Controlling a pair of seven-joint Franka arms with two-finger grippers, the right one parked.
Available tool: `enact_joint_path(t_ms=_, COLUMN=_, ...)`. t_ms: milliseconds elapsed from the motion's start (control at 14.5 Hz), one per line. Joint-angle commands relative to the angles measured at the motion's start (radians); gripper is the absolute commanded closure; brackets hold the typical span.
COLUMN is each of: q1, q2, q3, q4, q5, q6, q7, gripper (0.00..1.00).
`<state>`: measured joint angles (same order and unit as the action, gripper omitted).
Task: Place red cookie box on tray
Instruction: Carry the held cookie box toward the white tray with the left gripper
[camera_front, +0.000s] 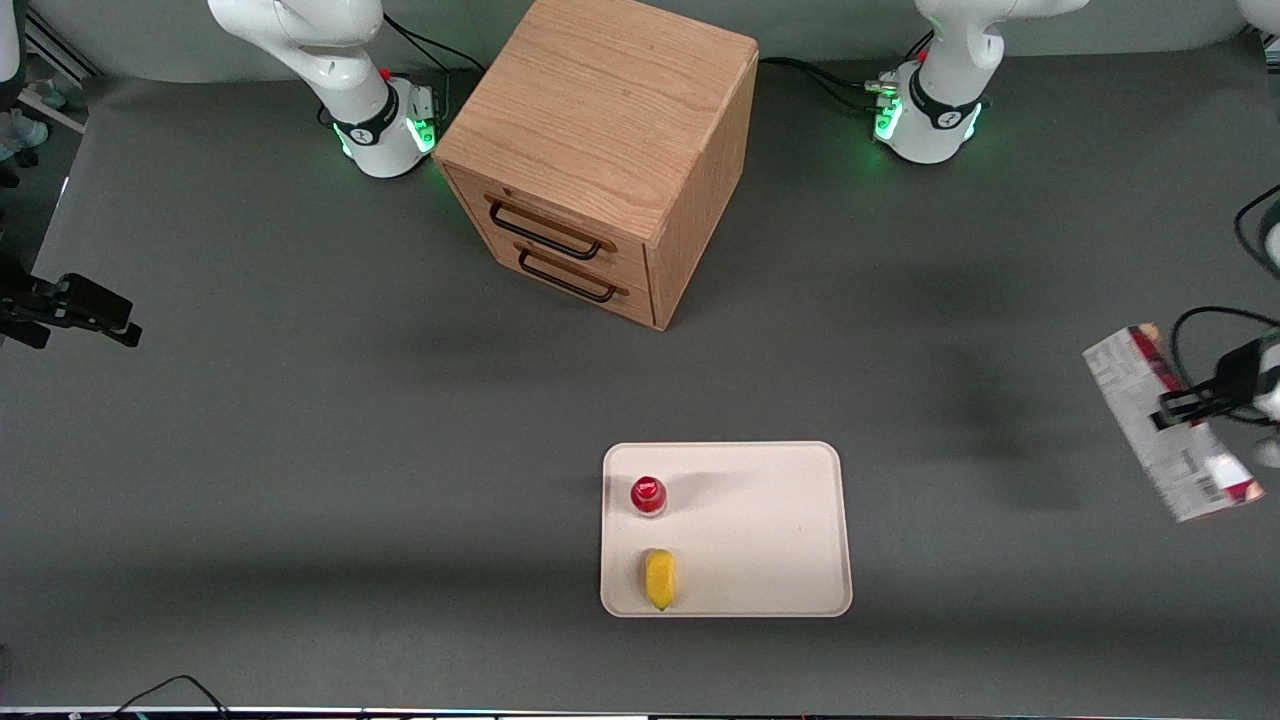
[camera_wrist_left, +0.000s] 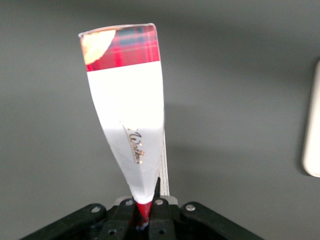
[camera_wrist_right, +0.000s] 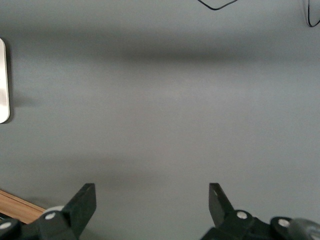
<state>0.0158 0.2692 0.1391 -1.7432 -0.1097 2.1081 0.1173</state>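
Observation:
My left gripper (camera_front: 1190, 405) is shut on the red cookie box (camera_front: 1165, 425) and holds it in the air above the table, far toward the working arm's end. The box is tilted, its pale grey printed face showing in the front view. In the left wrist view the box (camera_wrist_left: 130, 115) runs out from between the closed fingers (camera_wrist_left: 161, 207), white with a red tartan end. The cream-white tray (camera_front: 770, 530) lies flat on the table, nearer the front camera than the cabinet; its rim also shows in the left wrist view (camera_wrist_left: 312, 130).
A small red-capped bottle (camera_front: 648, 495) and a yellow object (camera_front: 660, 578) sit on the tray at its edge toward the parked arm. A wooden drawer cabinet (camera_front: 600, 150) stands farther from the camera. A cable (camera_front: 1215, 315) loops near the gripper.

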Motion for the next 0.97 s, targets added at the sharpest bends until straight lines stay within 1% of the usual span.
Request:
enact_joint_path(t_ms=0, q1=0.024, q2=0.092, q3=-0.155, q4=0.167, q5=0.122, q6=-0.054, q7=-0.031, gripper=1.00)
enact_joint_path(t_ms=69, q1=0.024, q2=0.137, q3=-0.206, q4=0.235, q5=0.131, q6=-0.078, q7=-0.062, gripper=1.00)
enact_joint_path(t_ms=207, q1=0.023, q2=0.241, q3=-0.290, q4=0.371, q5=0.140, q6=-0.115, q7=-0.198, gripper=1.00)
enact_joint_path(t_ms=276, q1=0.013, q2=0.292, q3=-0.341, q4=0.416, q5=0.194, q6=-0.118, q7=-0.262, gripper=1.00)
enact_joint_path(t_ms=414, q1=0.001, q2=0.388, q3=-0.456, q4=0.482, q5=0.345, q6=-0.117, q7=-0.408, gripper=1.00)
enact_joint_path(t_ms=483, q1=-0.023, q2=0.436, q3=-0.488, q4=0.526, q5=0.405, q6=-0.119, q7=-0.454, gripper=1.00)
enact_joint_path(t_ms=552, q1=-0.052, q2=0.473, q3=-0.493, q4=0.554, q5=0.439, q6=-0.119, q7=-0.484, gripper=1.00)
enact_joint_path(t_ms=621, q1=-0.081, q2=0.504, q3=-0.493, q4=0.574, q5=0.449, q6=-0.111, q7=-0.505, gripper=1.00)
enact_joint_path(t_ms=759, q1=-0.120, q2=0.565, q3=-0.493, q4=0.643, q5=0.450, q6=-0.108, q7=-0.527, gripper=1.00)
enact_joint_path(t_ms=897, q1=-0.180, q2=0.634, q3=-0.481, q4=0.706, q5=0.458, q6=-0.100, q7=-0.571, gripper=1.00)
